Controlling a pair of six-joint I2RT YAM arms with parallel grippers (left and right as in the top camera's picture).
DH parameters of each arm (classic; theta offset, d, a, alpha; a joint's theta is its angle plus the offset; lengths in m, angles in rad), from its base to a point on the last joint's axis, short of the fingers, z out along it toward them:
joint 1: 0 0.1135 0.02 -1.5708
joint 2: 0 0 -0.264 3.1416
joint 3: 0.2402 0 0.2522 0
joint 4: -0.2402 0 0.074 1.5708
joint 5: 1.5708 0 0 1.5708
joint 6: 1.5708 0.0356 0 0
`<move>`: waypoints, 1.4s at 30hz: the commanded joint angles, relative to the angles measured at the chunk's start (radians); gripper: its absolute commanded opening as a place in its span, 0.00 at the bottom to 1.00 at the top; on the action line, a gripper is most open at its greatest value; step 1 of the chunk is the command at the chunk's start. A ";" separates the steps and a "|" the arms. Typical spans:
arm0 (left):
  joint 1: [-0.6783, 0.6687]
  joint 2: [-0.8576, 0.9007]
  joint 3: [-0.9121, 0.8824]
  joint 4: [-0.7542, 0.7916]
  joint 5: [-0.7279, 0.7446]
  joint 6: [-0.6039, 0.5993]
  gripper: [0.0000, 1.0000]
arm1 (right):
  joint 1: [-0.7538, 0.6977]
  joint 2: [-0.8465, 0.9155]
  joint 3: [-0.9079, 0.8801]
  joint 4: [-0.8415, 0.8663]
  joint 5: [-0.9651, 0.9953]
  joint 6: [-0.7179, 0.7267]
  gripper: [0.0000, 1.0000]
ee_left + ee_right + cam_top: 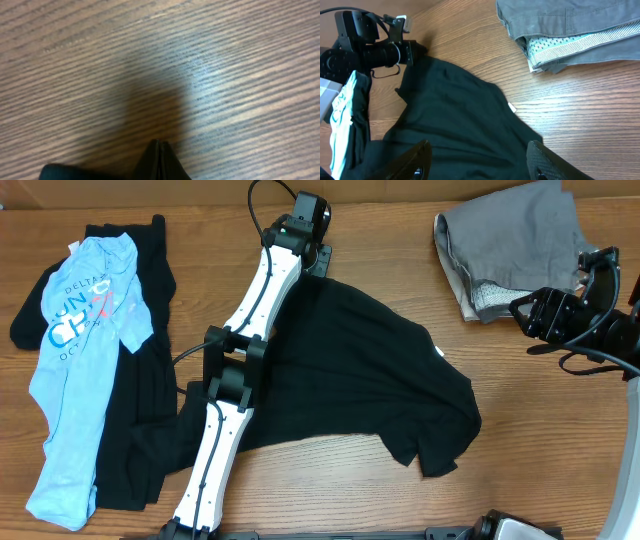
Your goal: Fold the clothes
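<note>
The black shirt (pixel 350 370) lies spread out at the centre of the table (pixel 400 220). The left gripper (pixel 160 157) is at the shirt's 12 o'clock edge with its jaws clenched; whether cloth is pinched between them cannot be told. The right gripper (pixel 480 162) hangs released at 3 o'clock, near the grey clothes (pixel 510 240).

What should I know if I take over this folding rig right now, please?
Left gripper: shut, at the far edge of the black T-shirt; whether it pinches cloth is unclear.
Right gripper: open, empty, near the grey garment.
Done: the grey garment lies folded at the far right.
Left: the black T-shirt lies spread out in the middle, unfolded; the light blue shirt and the black garment under it lie unfolded at the left.
</note>
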 commanded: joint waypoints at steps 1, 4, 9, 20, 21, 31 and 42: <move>-0.005 0.054 0.032 -0.100 0.014 0.016 0.05 | 0.005 0.011 0.022 0.008 0.007 -0.001 0.64; 0.008 0.050 0.135 -0.219 0.013 0.011 0.45 | 0.005 0.019 0.022 0.007 0.007 -0.001 0.65; 0.043 0.050 0.352 -0.362 0.014 0.000 0.87 | 0.005 0.035 0.022 0.007 0.005 -0.001 0.65; 0.092 0.054 0.276 -0.380 0.032 -0.011 0.86 | 0.005 0.048 0.022 0.004 0.003 -0.001 0.65; 0.093 0.054 0.248 -0.369 0.033 -0.011 0.86 | 0.005 0.048 0.022 0.003 0.003 -0.001 0.65; 0.093 0.054 0.154 -0.346 0.037 -0.019 0.65 | 0.005 0.048 0.022 0.003 0.003 -0.001 0.65; 0.080 0.054 0.090 -0.215 0.040 -0.019 0.04 | 0.005 0.048 0.022 0.007 0.003 -0.001 0.65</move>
